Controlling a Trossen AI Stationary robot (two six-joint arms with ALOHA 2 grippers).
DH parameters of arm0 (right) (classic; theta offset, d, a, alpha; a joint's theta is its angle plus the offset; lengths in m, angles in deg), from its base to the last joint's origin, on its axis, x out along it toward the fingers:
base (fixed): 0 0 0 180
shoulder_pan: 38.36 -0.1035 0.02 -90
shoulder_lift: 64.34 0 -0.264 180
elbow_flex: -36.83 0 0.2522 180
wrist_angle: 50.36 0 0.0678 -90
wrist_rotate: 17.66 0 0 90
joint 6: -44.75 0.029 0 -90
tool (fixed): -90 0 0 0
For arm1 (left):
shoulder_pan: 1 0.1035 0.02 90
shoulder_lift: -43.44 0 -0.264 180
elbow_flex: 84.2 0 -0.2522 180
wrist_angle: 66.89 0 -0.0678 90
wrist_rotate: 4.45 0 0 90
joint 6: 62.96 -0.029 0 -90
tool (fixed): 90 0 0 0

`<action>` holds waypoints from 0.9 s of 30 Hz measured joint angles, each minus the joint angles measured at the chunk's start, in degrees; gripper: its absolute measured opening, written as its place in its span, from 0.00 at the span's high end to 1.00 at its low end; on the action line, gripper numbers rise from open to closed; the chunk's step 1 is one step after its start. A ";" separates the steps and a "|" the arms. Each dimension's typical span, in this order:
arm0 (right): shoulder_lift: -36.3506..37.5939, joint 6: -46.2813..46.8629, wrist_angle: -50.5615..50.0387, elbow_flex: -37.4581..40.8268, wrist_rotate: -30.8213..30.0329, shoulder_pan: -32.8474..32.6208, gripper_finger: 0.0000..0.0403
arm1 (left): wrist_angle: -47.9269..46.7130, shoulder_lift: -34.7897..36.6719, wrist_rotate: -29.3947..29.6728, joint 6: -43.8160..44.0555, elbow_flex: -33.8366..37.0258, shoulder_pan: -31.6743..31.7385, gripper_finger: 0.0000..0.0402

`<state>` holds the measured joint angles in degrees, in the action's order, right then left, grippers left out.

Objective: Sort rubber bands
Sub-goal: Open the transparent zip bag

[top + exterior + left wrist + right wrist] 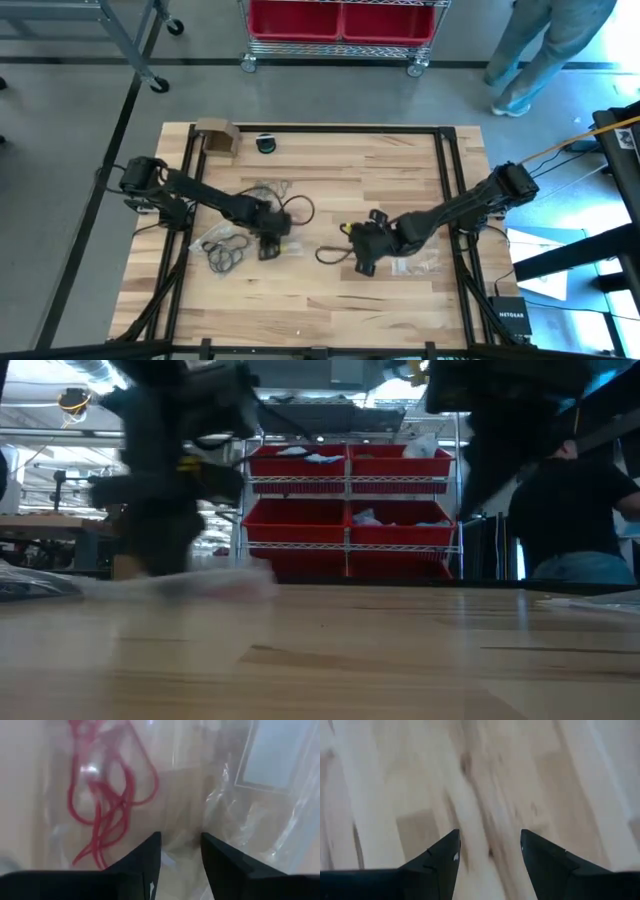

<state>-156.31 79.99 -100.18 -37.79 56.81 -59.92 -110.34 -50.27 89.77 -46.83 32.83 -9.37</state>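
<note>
high view first: left gripper (272, 240) down mid-table at a clear bag (222, 236), right gripper (362, 255) raised just across from it, beside a dark band (328, 255) lying loose on the wood. black bands (228, 252) heaped near the left bag, a few more loops (272, 190) loose farther up the table, another bag (418, 264) under the right arm. looks like mid-sort, plenty still scattered. counted: two bags, three dark clusters, single loops too fine to count.

low view: only blurred arms, a hint of bag film on the table (330, 650); no bands made out.

left wrist view: fingers (145, 865) narrowly parted, gripping nothing visible, aimed into a bag holding red bands (107, 805), a tangle of several, so red seems bagged.

right wrist view: fingers (440, 865) moderately apart, empty, over bare wood.
</note>
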 joint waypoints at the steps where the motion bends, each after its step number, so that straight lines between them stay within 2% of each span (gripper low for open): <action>1: -0.01 1.58 -1.83 0.00 0.01 -1.01 0.50 | -3.15 0.62 -0.11 1.07 0.02 -0.88 0.68; 5: 0.00 7.53 -7.74 0.00 -0.07 -4.98 0.50 | -15.03 3.38 -1.11 5.64 0.23 -4.64 0.68; 8: 0.00 11.60 -11.63 0.00 -0.31 -7.21 0.50 | -16.43 7.85 -1.04 8.00 -0.31 -6.83 0.68; 13: 0.79 17.53 -19.73 0.00 -0.81 -10.02 0.50 | -11.71 17.16 4.07 8.87 -3.15 -7.28 0.68; 17: 1.27 23.01 -23.76 2.37 -0.90 -11.22 0.50 | -2.28 22.44 8.25 5.68 -3.08 -6.48 0.68; 22: 1.22 30.07 -19.65 10.87 5.51 -10.08 0.50 | 2.04 23.15 9.09 -0.41 -2.80 -4.53 0.68; 25: 1.18 30.93 -11.02 15.71 8.67 -9.38 0.50 | 1.81 22.44 9.17 -3.01 -2.76 -3.21 0.68; 27: 1.49 29.13 -2.99 17.70 8.72 -8.63 0.50 | 1.69 22.07 9.15 -4.60 -2.68 -2.48 0.68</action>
<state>-154.82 109.12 -103.17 -20.09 65.54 -68.55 -108.66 -28.20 98.91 -51.43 30.15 -11.85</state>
